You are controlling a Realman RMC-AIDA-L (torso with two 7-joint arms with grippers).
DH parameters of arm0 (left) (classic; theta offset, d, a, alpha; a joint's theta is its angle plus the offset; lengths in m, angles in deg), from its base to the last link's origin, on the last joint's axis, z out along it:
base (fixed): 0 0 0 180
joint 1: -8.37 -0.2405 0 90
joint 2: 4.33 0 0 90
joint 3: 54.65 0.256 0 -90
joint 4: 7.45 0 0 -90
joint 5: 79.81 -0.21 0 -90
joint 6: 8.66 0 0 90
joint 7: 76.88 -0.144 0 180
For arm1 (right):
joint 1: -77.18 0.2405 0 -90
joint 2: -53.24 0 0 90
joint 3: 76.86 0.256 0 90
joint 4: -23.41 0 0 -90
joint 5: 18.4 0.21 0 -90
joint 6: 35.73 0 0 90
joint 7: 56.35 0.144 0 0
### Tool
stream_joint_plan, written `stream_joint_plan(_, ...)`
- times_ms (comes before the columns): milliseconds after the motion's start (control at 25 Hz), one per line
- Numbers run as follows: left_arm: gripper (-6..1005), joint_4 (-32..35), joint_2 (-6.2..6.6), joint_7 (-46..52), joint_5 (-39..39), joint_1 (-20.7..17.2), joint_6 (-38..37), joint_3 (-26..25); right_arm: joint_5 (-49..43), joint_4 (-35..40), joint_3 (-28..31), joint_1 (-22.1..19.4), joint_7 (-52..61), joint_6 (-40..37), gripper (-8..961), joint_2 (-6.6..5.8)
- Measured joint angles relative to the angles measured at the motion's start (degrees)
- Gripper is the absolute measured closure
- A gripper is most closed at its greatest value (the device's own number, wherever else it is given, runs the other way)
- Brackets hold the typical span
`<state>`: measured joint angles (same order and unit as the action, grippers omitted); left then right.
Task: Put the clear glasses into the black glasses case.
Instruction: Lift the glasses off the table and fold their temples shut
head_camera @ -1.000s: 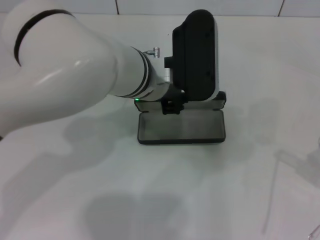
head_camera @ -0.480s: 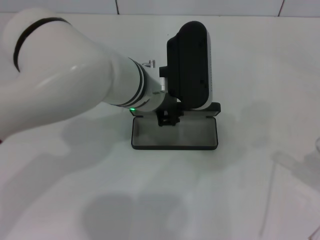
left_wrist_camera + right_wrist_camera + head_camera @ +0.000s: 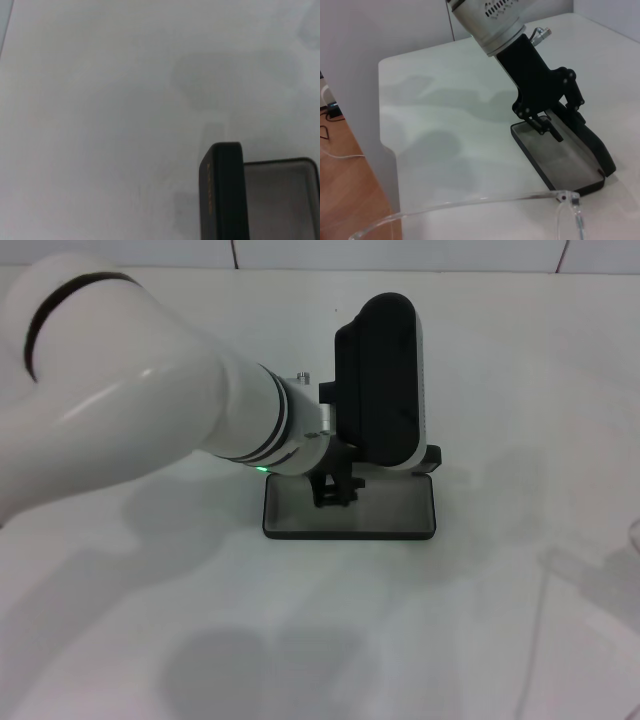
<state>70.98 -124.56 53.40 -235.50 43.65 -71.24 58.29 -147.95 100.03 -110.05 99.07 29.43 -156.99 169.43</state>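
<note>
Overhead, from the head view, the left arm reaches across the white tabletop (image 3: 500, 640) and its gripper (image 3: 336, 492) hangs over the open black glasses case (image 3: 400, 520), whose grey-lined tray lies flat with the lid raised behind it. The gripper's fingers point down at the tray's left part; from here, how they stand cannot be told.

Seen from the left wrist, only one corner of the black glasses case (image 3: 222, 200) shows, its raised lid edge-on beside the grey lining, with bare tabletop (image 3: 100, 125) around it.

Seen from the right wrist, the left gripper (image 3: 547, 127) has its fingers partly open, the case's raised lid between them, one tip just above the case's tray (image 3: 560, 160). The clear glasses (image 3: 470, 205) fill the near foreground, one thin arm stretching across the view, close under the right wrist camera. The right gripper itself is not visible.
</note>
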Motion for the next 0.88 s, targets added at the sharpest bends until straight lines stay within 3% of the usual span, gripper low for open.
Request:
stream_joint_plan(400, 598, 9.25, 0.22, -0.6, 3.22, -2.37, -5.08, -2.15, 0.67, 0.1, -0.03, -0.03, -0.03, -1.06, 832, 0.0)
stream_joint_plan(880, 602, 20.59, 0.35, -3.5, 13.3, -6.55, -11.72, -10.61, 3.53, -0.64, 0.68, -0.86, -0.4, -0.99, 832, 0.0)
